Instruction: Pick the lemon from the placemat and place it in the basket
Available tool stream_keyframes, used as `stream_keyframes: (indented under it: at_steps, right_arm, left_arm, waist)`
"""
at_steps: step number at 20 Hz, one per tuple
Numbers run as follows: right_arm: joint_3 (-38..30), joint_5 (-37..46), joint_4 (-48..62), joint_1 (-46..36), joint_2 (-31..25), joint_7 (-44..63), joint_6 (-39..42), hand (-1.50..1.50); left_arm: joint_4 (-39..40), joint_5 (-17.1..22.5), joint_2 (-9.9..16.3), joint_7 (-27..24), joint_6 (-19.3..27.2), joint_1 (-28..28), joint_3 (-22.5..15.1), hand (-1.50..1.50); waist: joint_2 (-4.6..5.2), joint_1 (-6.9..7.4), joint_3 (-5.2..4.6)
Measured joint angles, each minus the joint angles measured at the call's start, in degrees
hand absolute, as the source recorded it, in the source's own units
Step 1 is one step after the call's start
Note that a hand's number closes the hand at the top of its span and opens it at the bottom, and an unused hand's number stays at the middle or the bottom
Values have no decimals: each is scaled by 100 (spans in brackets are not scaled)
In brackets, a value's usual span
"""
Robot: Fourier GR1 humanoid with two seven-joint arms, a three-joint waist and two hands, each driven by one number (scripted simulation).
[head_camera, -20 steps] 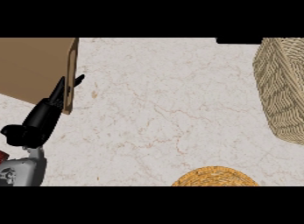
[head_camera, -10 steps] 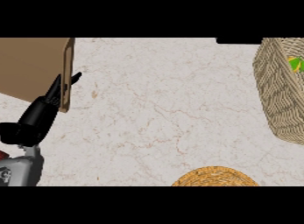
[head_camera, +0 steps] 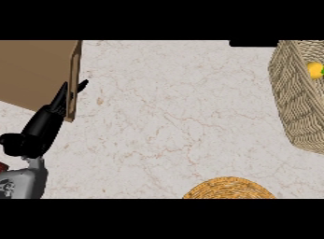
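Lemon: inside basket.
Left robot hand: well left of basket, fingers straight, holding the brown board by its edge.
Right robot hand: unseen, state unknown.
Risk: lemon near the rim might roll out if the basket is bumped.

Single cam only, head view, so no 2nd view to share anything with. Looks steeply down from above onto marbled counter top. Near edge of scene = bottom of view, far = top. Not mirrored. Left forearm comes in at near left, left hand pointing far. Framing cuts things at edges: wicker basket cropped at right, woven placemat cropped at near edge, brown board cropped at far left. Fairly close in, counter fills the view
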Motion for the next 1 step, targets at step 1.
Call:
stream_keyframes:
  at_steps: [1]
  right_arm:
    - [-78, -87, 152, -94, -142, 89, 89, -150]
  left_arm:
    - [34, 16, 23, -28, -23, -21, 22, 0]
  waist:
    - [7, 9, 2]
